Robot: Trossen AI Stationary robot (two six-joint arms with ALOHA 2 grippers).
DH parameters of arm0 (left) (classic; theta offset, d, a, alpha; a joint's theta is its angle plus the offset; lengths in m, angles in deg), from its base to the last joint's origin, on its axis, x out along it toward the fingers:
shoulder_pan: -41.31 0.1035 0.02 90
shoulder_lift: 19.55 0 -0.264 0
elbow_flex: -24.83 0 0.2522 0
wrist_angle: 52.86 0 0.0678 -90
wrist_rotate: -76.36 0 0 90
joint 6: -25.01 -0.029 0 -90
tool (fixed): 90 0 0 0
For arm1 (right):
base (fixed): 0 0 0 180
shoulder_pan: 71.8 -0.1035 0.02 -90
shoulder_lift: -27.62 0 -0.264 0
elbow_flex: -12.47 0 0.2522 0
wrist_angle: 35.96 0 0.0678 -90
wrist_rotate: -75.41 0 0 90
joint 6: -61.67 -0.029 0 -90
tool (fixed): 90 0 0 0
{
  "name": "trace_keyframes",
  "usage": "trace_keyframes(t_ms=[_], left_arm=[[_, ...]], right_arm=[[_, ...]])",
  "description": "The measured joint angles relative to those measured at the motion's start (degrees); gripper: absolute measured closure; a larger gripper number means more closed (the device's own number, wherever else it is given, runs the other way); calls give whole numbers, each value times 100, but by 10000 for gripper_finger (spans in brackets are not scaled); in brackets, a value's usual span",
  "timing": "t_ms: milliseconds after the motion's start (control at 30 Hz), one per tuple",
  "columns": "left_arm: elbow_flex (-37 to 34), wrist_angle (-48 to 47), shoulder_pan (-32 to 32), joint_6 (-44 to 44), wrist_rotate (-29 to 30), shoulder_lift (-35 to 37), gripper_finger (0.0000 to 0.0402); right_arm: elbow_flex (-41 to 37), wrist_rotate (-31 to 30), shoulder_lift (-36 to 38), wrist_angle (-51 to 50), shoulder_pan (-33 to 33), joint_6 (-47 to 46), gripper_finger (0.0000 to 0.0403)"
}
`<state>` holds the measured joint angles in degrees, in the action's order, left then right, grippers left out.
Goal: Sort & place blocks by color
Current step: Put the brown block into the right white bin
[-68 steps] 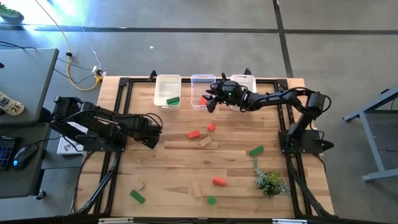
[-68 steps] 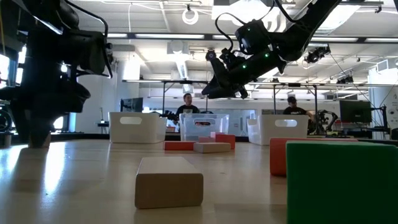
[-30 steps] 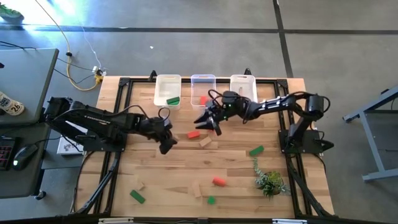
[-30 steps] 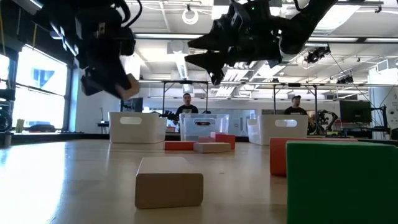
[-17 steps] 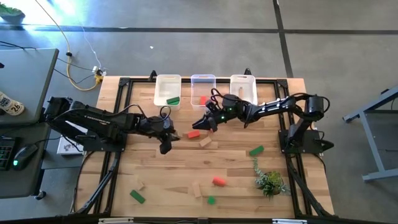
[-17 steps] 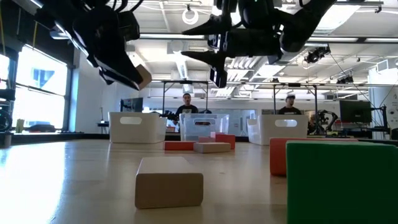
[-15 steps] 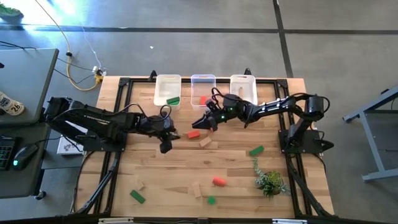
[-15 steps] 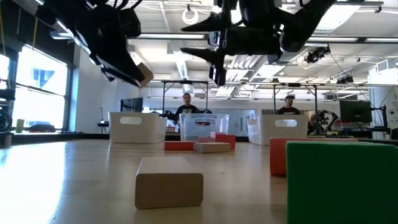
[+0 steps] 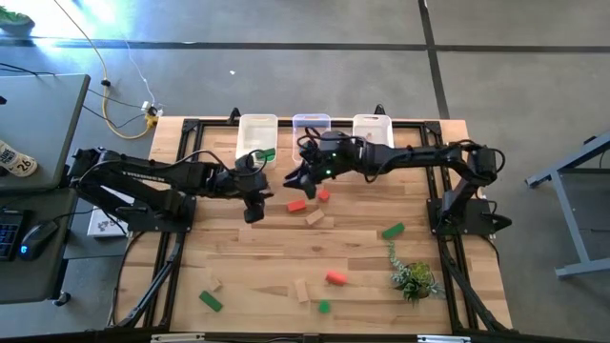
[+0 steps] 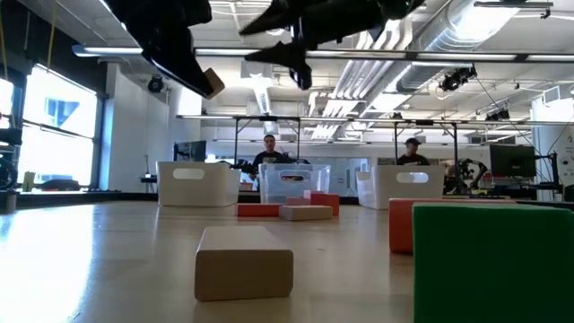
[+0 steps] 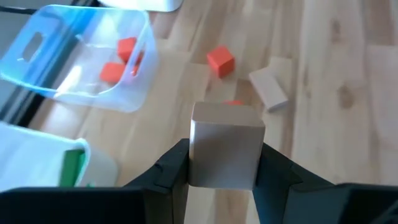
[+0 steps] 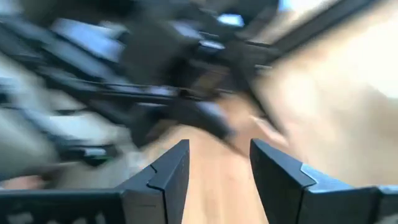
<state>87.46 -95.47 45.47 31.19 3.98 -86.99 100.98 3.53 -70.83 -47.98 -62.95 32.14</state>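
While the left gripper [image 11: 221, 177] holds a pale wood cube [image 11: 226, 144] clamped between its fingers, it has risen and swung nearer the clear middle bin [image 9: 311, 125], which holds red blocks. The right gripper [image 9: 297, 179], jaws apart and empty, has swept across toward the left arm, above the red bar [image 9: 296, 205] lying just in front of that bin. Judgement: the cube belongs in the bin right of the clear one; loose blocks remain unsorted.

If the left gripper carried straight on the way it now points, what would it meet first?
The left gripper, shut on a pale wooden block, points toward the red cube and another pale wood block on the table; probably one of those, though depth is unclear.
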Motion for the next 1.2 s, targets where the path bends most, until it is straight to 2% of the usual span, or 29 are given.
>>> trace_keyframes(t_ms=[133, 367, 567, 833, 1000, 1200], left_arm=[[8, -138, -7, 0, 306, -65, 291], [10, -92, -7, -210, 381, -70, 291], [10, 76, 4, -1195, 523, -70, 291], [10, 604, 4, -2317, 628, -70, 291], [10, 683, 8, -2440, 873, -70, 291], [10, 694, 122, -2439, 872, -70, 291]], right_arm=[[237, -781, 0, -541, -94, 149, 247], [239, -1065, 0, -562, -163, 446, 247], [239, -2090, -2, -581, -162, 80, 238], [239, -1857, -17, -535, -54, -624, 214], [237, -1860, -26, -536, -120, -719, 212], [237, -1925, -42, -535, -194, -912, 212]])
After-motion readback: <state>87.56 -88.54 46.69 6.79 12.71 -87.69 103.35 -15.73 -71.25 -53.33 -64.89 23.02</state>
